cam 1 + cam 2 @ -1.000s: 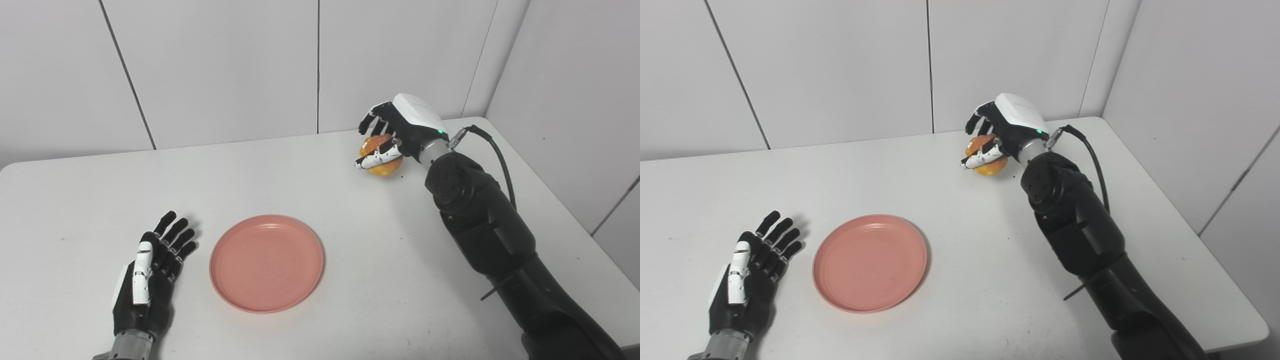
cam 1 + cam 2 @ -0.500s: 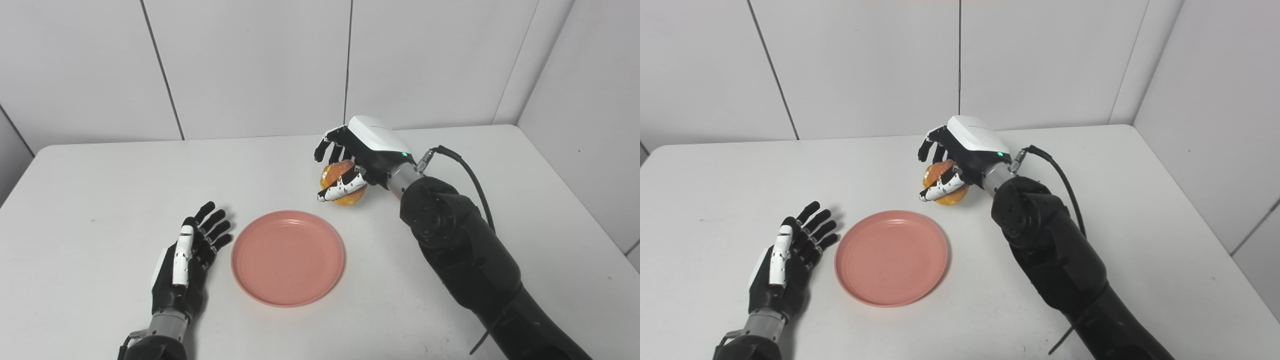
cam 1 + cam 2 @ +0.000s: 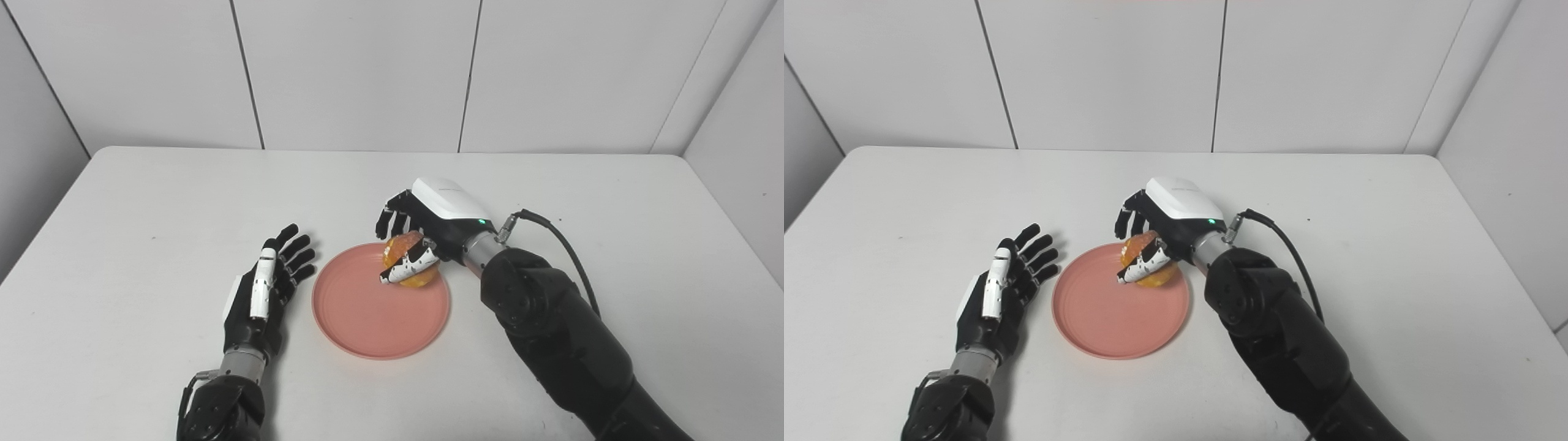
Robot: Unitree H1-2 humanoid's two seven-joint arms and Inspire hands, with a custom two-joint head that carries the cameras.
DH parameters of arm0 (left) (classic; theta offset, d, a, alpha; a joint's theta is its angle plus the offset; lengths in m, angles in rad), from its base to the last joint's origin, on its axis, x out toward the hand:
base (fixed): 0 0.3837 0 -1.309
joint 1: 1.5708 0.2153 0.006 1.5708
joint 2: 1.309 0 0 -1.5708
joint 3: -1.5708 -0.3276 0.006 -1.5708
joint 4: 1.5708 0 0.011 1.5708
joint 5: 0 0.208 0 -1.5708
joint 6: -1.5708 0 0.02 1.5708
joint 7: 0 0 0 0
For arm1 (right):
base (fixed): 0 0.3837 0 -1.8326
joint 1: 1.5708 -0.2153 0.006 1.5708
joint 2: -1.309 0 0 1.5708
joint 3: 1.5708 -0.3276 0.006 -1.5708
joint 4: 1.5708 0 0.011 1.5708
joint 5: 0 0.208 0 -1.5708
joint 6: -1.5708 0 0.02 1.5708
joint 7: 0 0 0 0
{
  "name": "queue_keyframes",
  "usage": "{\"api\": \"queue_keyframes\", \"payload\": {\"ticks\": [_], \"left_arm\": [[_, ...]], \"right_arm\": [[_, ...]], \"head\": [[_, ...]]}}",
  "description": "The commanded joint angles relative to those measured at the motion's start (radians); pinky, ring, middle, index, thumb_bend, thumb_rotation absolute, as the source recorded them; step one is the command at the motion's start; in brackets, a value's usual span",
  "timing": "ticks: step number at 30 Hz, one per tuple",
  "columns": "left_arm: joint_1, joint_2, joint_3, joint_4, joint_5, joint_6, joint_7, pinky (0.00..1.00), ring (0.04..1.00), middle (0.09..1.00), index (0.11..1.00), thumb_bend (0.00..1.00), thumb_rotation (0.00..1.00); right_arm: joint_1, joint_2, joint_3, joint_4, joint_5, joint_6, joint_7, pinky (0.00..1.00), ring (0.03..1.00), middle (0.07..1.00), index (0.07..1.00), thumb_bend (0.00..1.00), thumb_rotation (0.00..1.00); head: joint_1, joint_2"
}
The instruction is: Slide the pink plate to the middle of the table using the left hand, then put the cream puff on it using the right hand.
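Placing step: right hand [image 3: 429, 236] grips puff [image 3: 405, 265] between thumb and fingers over plate [image 3: 367, 318]; next, lower, release. Left hand [image 3: 264, 294] lies spread, empty.

Cream puff [image 3: 405, 264] half behind right hand [image 3: 429, 226]

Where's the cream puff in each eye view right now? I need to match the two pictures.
Left eye view: cream puff sits just right of centre, in the right hand, over the far right part of the pink plate.
Right eye view: cream puff sits just left of centre, same grasp.
Shared landmark: the open left hand beside the plate's left rim.
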Motion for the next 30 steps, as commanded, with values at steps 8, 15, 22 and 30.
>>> {"api": "queue_keyframes", "payload": {"ticks": [8, 15, 22, 30], "left_arm": [[-0.039, -0.017, -0.006, -0.039, 0.021, 0.008, 0.023, 0.84, 0.845, 0.857, 0.846, 0.44, 1.00], [-0.043, -0.024, -0.011, -0.040, 0.027, 0.008, 0.031, 0.84, 0.851, 0.859, 0.844, 0.46, 1.00], [-0.047, -0.030, -0.009, -0.029, 0.032, -0.015, 0.034, 0.84, 0.852, 0.859, 0.844, 0.45, 1.00], [-0.050, -0.032, -0.007, -0.028, 0.030, -0.018, 0.031, 0.84, 0.847, 0.854, 0.841, 0.45, 1.00]], "right_arm": [[-0.009, 0.032, 0.019, 0.063, -0.010, -0.108, -0.049, 0.32, 0.415, 0.435, 0.532, 0.52, 0.00], [-0.001, 0.042, 0.031, 0.115, -0.007, -0.135, -0.073, 0.27, 0.354, 0.415, 0.537, 0.52, 0.00], [-0.003, 0.052, 0.042, 0.171, -0.010, -0.163, -0.094, 0.26, 0.347, 0.413, 0.539, 0.52, 0.00], [0.001, 0.045, 0.054, 0.177, -0.035, -0.167, -0.100, 0.25, 0.344, 0.414, 0.536, 0.52, 0.00]], "head": [[0.017, 0.010], [0.037, 0.018], [0.046, 0.019], [0.051, 0.021]]}}
